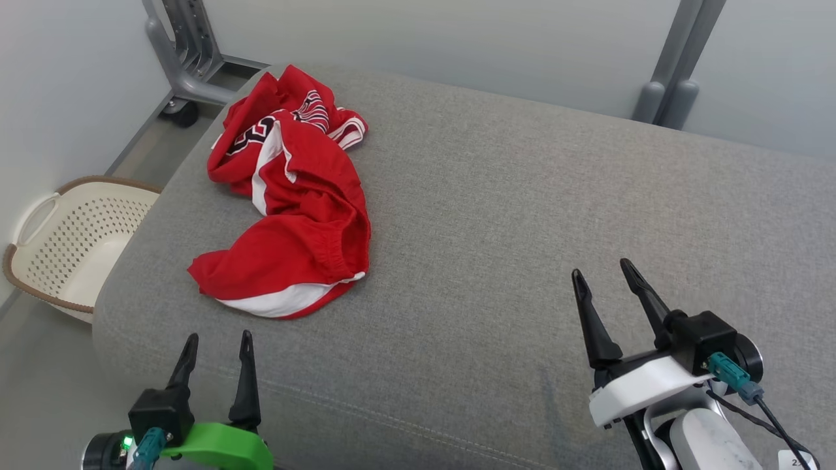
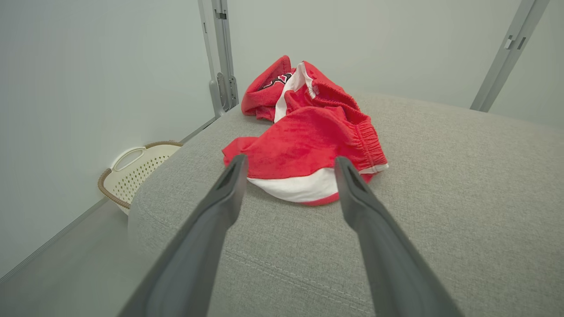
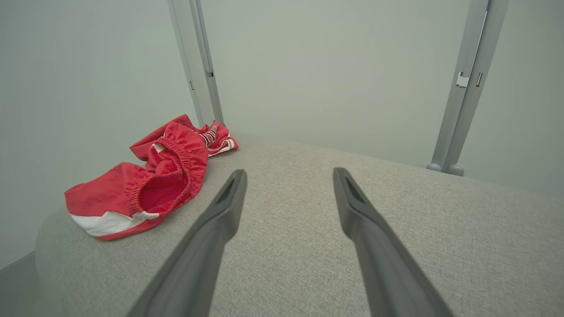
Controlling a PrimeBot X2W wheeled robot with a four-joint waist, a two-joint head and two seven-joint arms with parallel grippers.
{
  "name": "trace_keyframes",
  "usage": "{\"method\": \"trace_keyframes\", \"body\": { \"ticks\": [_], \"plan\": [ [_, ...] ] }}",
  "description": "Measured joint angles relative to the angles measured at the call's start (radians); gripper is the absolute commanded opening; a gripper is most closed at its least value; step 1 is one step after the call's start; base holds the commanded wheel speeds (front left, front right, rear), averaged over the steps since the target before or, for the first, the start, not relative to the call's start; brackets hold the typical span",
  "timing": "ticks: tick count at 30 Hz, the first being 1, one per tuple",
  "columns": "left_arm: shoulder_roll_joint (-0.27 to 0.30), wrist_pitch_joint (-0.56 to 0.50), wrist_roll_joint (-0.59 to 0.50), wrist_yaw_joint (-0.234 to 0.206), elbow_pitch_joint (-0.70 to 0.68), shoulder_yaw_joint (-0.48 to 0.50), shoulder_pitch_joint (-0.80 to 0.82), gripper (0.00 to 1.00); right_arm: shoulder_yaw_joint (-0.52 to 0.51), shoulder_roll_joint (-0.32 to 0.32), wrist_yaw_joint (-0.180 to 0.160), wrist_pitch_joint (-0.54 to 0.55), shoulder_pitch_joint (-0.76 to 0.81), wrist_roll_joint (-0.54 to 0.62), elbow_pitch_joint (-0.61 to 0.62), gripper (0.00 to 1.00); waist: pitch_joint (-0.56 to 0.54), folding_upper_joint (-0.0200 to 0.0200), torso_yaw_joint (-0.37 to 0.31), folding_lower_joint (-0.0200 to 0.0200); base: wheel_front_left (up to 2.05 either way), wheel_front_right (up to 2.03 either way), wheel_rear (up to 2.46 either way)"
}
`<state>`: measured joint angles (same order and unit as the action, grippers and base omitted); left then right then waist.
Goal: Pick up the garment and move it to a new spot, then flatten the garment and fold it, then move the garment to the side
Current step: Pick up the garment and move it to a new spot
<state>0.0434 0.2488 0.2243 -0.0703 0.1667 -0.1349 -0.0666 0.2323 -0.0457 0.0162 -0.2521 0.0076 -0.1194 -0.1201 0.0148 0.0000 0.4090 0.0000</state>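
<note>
Head view: garment (image 1: 294, 215) crumpled at ten o'clock on the cushion (image 1: 522, 196), untouched; left pincer (image 1: 219, 335) and right pincer (image 1: 601, 267) both released, empty; all steps remain.

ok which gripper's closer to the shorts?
Left. The left gripper sits just short of the shorts' near hem, pointing at them. The right gripper is well off to their right, over bare cushion. Both are open.

The left pincer (image 1: 219, 335) sits low and near, the right pincer (image 1: 601, 267) reaches further forward; both spread their long dark fingers wide, gripping nothing.
</note>
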Motion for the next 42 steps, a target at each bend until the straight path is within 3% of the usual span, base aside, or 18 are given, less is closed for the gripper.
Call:
{"method": "trace_keyframes", "body": {
  "ticks": [9, 23, 33, 42],
  "plan": [
    [-0.001, -0.012, 0.022, 0.026, 0.099, -0.030, 0.172, 1.00, 0.005, -0.022, 0.002, 0.000, -0.040, 0.019, 0.000, 1.00, 0.048, 0.0000, -0.042, 0.0000, 0.00, 0.00, 0.00],
    [-0.011, -0.114, 0.094, 0.024, 0.321, -0.025, 0.401, 1.00, 0.022, -0.057, 0.021, 0.000, -0.117, 0.059, 0.001, 1.00, 0.127, 0.0000, -0.145, 0.0000, 0.00, 0.00, 0.00],
    [-0.018, -0.145, 0.132, -0.002, 0.474, -0.007, 0.500, 1.00, 0.020, -0.066, 0.028, 0.000, -0.149, 0.059, 0.002, 1.00, 0.196, 0.0000, -0.223, 0.0000, 0.00, 0.00, 0.00],
    [-0.007, -0.153, 0.051, -0.037, 0.613, 0.008, 0.549, 1.00, 0.014, -0.072, 0.030, 0.000, -0.173, 0.061, 0.001, 1.00, 0.243, 0.0000, -0.259, 0.0000, 0.00, 0.00, 0.00]
  ]
}}
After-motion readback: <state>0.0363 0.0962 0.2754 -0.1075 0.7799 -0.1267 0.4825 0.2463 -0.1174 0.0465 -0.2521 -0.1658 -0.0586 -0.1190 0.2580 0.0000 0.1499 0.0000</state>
